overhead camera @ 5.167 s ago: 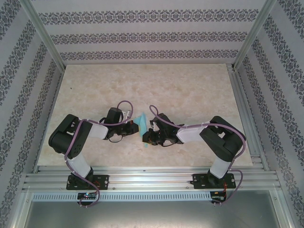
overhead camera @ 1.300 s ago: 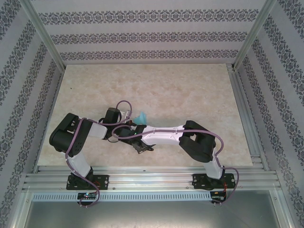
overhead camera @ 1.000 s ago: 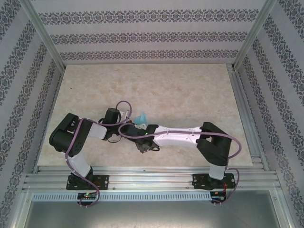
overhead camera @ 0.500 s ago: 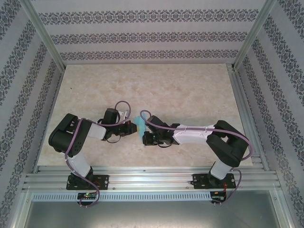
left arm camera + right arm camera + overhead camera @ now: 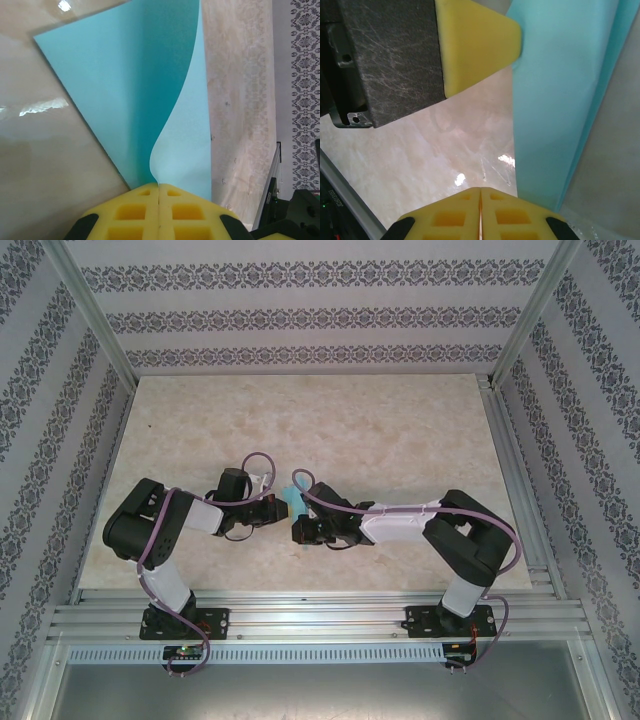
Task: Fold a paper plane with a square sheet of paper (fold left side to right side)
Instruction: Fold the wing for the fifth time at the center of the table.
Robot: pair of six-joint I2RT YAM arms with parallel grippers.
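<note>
At table (image 5: pixel 400 430) centre, left hand (image 5: pixel 159 186) pinched on turquoise paper (image 5: pixel 150 90); right hand (image 5: pixel 480 190) closed, grip unclear.

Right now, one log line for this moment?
left claw shut on paper | right claw shut beside paper, grip unclear | paper flap curled up

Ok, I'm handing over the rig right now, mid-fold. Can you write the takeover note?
Left gripper: jaws shut on the turquoise paper, pinching it where two layers meet.
Right gripper: jaws shut, tip beside the paper's edge; no paper seen between them.
Paper: mid-table, between the two grippers, partly folded, one layer bowing loose.
Done: some folds are in; layered edges show.
Left: flatten and crease the loose layer, then finish the plane; it is no dart yet.
</note>
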